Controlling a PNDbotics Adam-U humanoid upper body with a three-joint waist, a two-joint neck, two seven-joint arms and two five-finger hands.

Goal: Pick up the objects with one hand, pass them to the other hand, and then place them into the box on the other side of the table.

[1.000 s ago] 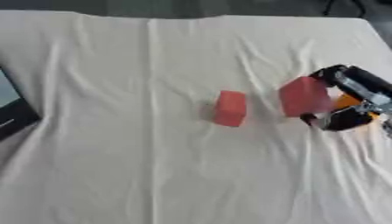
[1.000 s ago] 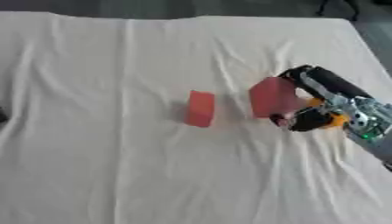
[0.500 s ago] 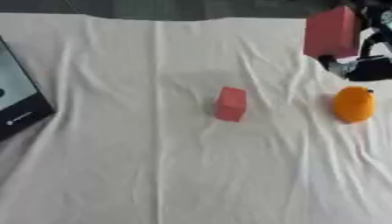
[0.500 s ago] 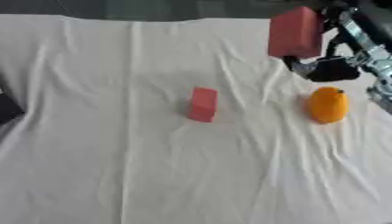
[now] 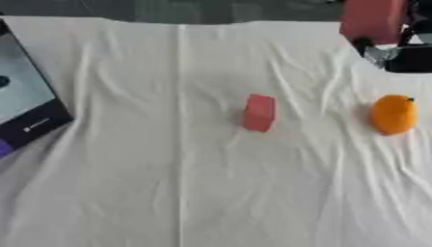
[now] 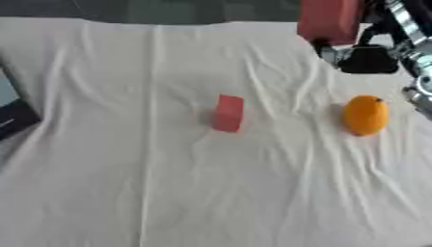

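Our right hand [image 6: 371, 50] gripped a large red block [image 6: 330, 20] above the orange [image 6: 365, 115], raised for passing; a smaller red block [image 6: 228, 113] lay beside.

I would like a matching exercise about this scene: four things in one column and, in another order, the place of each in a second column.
Things:
1. large red block
2. small red block
3. orange fruit
4. dark box

Places:
A. at the left edge of the table
B. on the cloth, right side
C. held up by the right hand
D. on the cloth, near the middle

Pairs: 1-C, 2-D, 3-B, 4-A
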